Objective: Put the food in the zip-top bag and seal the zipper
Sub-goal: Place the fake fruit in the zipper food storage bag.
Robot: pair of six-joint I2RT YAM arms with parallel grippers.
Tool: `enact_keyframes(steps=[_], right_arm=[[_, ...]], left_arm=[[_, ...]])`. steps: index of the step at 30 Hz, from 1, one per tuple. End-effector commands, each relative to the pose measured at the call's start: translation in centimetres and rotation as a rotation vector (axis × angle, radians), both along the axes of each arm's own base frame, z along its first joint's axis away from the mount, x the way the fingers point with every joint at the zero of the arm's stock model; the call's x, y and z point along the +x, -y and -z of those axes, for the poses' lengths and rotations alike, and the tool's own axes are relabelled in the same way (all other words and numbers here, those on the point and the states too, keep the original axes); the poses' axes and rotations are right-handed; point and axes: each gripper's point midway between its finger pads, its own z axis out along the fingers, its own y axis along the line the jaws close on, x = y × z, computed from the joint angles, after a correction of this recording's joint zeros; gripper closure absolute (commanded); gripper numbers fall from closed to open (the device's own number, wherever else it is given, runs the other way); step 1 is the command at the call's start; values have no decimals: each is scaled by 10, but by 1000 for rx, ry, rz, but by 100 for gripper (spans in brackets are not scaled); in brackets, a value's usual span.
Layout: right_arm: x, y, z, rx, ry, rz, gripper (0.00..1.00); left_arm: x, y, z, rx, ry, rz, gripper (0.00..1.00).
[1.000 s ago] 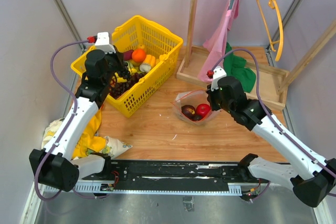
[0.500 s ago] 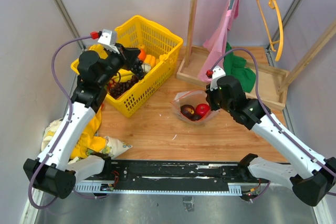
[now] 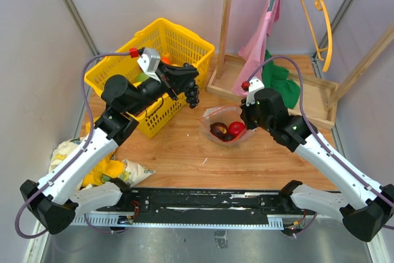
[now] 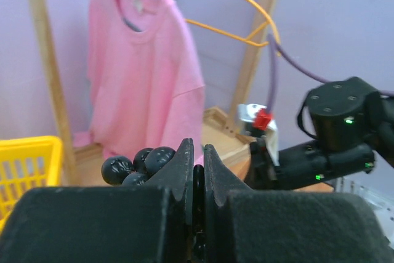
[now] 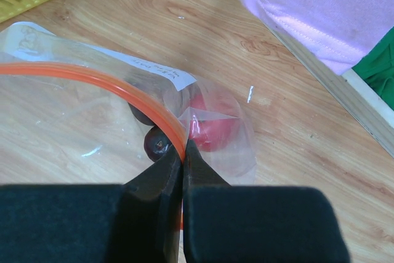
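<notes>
Zip-top bag: lies on the wooden surface just right of centre in the top view, mouth gaping. Holds a red apple and a dark piece beside it.

Zipper: curves as an orange-red strip across the left of the right wrist view. Pinched at its near end by the right fingers, closed tight on the strip.

Dark purple grapes: hang in the air up and left of the bag, apart from it, just off the basket's right corner. Gripped by the left fingers, closed, with the bunch bulging out on their left in the wrist view.

Yellow basket: upper left of the frame, more food inside.

Farther out: wooden rack at upper right with pink garment and orange hanger; green cloth at its base; yellow-patterned cloth at lower left.
</notes>
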Motion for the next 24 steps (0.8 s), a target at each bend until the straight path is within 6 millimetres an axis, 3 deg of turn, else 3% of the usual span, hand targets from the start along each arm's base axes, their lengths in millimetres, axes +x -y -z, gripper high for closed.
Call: enact_keyframes(steps=[1,14,18,24], right_arm=[[4,-3,-17,56,22,10,99],[1,-9,-19,95,6,-4,99],[0,-10,-20,99,5,-8,99],[-1,-10,-18,98,0,-10,99]], left_arm=[[-26,17,-19,-70,110,68,100],[-73,86,30,-41,213,179,100],[-68,99,57,5,203,174,100],[-58,104,88,59,220,113,100]])
